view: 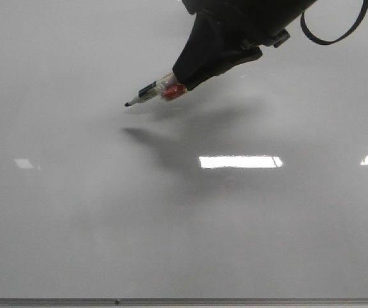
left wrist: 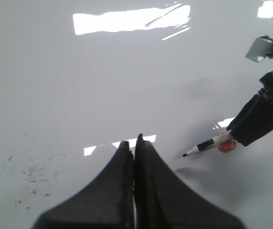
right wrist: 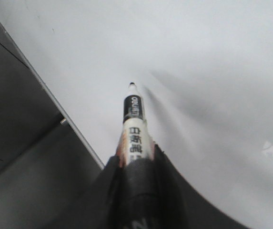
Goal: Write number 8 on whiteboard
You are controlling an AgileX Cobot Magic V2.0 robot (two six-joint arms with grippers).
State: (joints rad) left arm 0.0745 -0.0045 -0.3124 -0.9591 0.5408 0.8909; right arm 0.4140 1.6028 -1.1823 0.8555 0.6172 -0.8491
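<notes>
From the front, my right pincer (view: 178, 82) grips the marker (view: 150, 93), tip just above the whiteboard (view: 74, 224); no number 8 drawn yet, so all strokes remain. From my left wrist, my left pincer (left wrist: 134, 148) sits closed, empty. From my right wrist, the board near the tip is bare

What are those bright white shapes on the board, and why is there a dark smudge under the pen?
Front view: the bright bars are ceiling lights mirrored in the glossy whiteboard; the dark smudge is the soft shadow of the right hand and its marker. Left wrist view: bigger glare patches, with the closed left hand dark and blurry up close. Right wrist view: the marker's shadow is faint.
</notes>
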